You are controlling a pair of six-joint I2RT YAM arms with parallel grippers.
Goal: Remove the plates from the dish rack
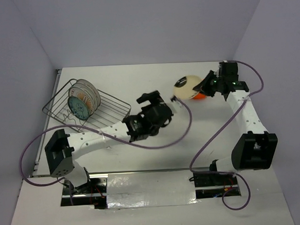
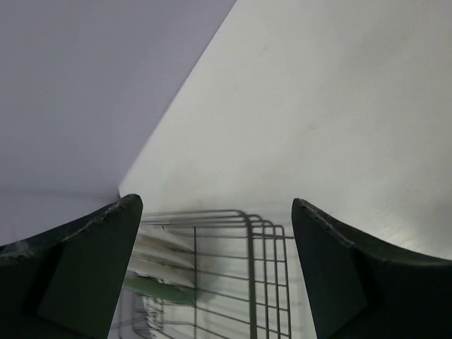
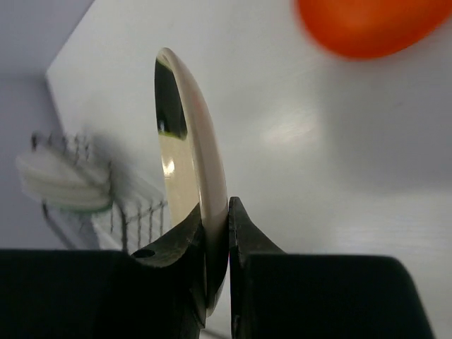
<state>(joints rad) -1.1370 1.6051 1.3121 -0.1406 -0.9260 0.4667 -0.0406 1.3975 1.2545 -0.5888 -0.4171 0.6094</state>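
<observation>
Above, the dark wire rack (image 1: 115, 106) sits far left on the white surface (image 1: 139, 78), round plates (image 1: 83, 101) upright inside; the left arm (image 1: 106, 133) stretches toward centre; left wrist: left fingers (image 2: 92, 261) spread wide, rack blurred below; right wrist: right fingers (image 3: 180, 254) pinch a glossy cream plate (image 3: 191, 162) on edge, seemingly above an orange plate (image 3: 367, 25).

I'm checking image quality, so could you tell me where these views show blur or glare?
Top external: mostly sharp, but the left gripper is blurred and the shiny strip at the front shows glare. Left wrist: the dish rack is smeared and soft. Right wrist: the orange plate is out of focus, and a glare spot sits on the cream plate.
</observation>
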